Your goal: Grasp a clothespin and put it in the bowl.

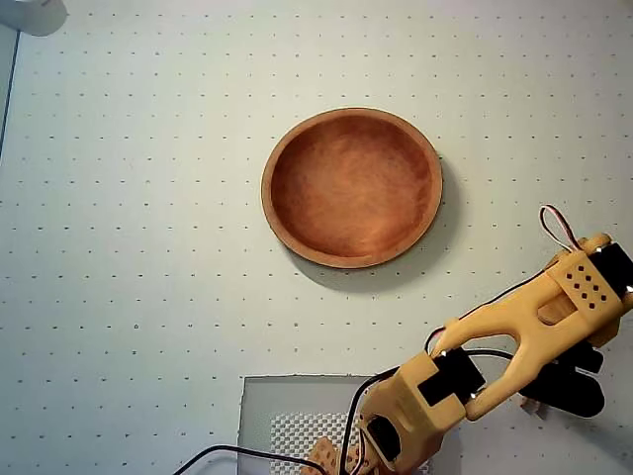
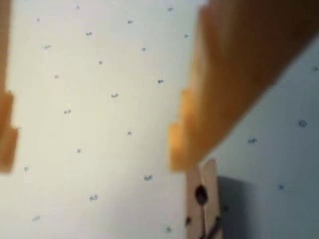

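The bowl (image 1: 352, 187), round, shallow and reddish-brown, sits empty near the middle of the dotted white mat in the overhead view. My yellow arm (image 1: 514, 336) reaches toward the lower right, well away from the bowl. In the wrist view my gripper (image 2: 94, 154) is open, its two orange fingers spread wide over the mat. The clothespin (image 2: 202, 204), pale wood with a metal spring, lies on the mat just under the tip of the right finger (image 2: 199, 119), outside the gap. In the overhead view only a sliver of the clothespin (image 1: 534, 404) peeks out from under the wrist.
A grey plate (image 1: 297, 416) holding the arm's base lies at the bottom edge, with black cables (image 1: 237, 453) trailing left. A pale object (image 1: 35, 15) sits in the top left corner. The mat's left edge runs along the far left.
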